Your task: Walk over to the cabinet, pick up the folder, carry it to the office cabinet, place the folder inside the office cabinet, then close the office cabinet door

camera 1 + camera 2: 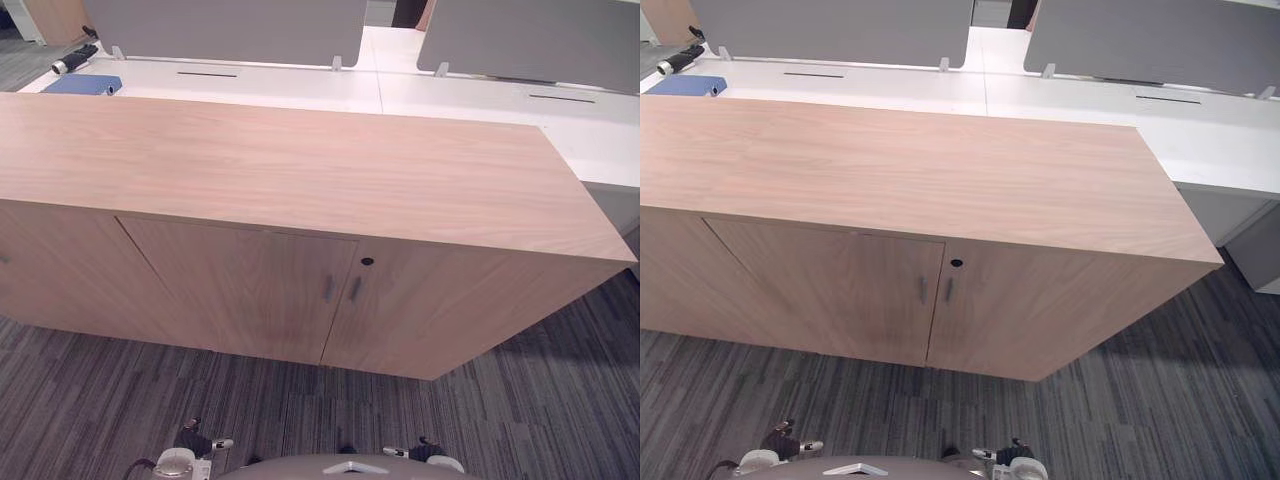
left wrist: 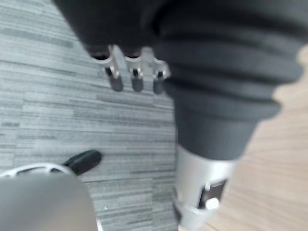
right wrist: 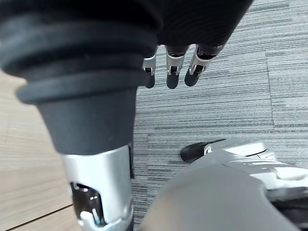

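Note:
A long light-wood cabinet [image 1: 300, 170] stands right in front of me with a bare top. Its two middle doors [image 1: 250, 290] are shut, with slim metal handles [image 1: 340, 288] side by side and a round keyhole [image 1: 367, 261] beside them. A flat blue folder-like thing [image 1: 82, 84] lies on the white desk behind the cabinet, at the far left. My left hand [image 2: 136, 79] hangs low over the carpet beside the cabinet front, fingers straight and holding nothing. My right hand [image 3: 172, 72] hangs the same way, also holding nothing.
White desks [image 1: 470, 95] with grey divider screens [image 1: 225, 28] run behind the cabinet. A black cylindrical object [image 1: 75, 58] lies by the blue thing. Grey striped carpet [image 1: 560, 400] covers the floor in front and past the cabinet's right end.

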### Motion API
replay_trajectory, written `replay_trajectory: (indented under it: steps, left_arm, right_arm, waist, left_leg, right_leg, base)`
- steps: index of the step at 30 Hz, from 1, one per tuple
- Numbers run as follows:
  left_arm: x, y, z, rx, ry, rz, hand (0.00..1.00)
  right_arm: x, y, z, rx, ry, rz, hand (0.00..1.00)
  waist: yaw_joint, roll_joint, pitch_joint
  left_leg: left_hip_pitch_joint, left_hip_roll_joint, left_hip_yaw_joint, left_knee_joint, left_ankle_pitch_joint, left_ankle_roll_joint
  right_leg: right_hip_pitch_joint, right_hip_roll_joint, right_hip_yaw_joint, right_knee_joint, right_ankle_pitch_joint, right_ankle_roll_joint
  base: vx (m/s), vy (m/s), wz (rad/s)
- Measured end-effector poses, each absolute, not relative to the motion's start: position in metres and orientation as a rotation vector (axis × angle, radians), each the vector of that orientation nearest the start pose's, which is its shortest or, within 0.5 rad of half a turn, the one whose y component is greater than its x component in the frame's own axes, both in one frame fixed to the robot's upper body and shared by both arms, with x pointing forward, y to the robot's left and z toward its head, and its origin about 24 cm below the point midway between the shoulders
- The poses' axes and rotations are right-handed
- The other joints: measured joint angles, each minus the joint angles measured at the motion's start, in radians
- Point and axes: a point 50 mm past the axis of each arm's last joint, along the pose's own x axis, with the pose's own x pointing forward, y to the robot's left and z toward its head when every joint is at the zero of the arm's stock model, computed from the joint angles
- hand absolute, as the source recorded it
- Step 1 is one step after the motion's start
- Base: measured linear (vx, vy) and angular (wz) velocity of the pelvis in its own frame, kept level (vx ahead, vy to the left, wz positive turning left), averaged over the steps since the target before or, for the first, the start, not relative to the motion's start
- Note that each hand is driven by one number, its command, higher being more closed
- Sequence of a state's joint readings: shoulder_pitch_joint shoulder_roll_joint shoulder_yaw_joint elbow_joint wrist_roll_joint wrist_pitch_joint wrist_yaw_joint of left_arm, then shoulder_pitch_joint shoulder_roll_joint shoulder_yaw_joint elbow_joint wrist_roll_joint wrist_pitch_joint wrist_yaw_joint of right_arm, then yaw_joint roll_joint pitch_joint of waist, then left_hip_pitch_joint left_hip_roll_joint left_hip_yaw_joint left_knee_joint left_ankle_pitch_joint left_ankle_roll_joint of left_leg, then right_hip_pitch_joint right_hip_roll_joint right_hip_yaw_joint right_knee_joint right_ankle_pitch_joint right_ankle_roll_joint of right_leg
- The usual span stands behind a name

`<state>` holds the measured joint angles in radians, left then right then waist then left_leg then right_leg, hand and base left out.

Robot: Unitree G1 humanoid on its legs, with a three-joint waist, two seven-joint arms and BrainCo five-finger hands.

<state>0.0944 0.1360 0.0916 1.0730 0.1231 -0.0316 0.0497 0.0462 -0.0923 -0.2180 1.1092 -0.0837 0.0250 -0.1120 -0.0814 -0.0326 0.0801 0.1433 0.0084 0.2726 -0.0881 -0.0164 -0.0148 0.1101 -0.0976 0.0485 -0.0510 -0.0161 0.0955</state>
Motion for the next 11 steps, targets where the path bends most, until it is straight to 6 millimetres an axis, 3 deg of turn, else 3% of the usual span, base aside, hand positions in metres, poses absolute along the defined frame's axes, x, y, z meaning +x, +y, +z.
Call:
replay_trajectory:
  steps: [11]
  left_arm:
    - [0.0861,0.2168,-0.1603,0.21,1.131,0.14,0.0]
  right_arm:
    - [0.0893,-0.2166,-0.1623,-0.097,1.173,-0.314,0.0]
  waist:
    - [0.0,0.003,0.004]
  left_leg:
    - [0.0,0.002,0.001,0.0,-0.001,-0.001]
  right_leg:
    - [0.0,0.001,-0.001,-0.003,0.0,0.0]
  base:
    - [-0.02,-0.042,0.0]
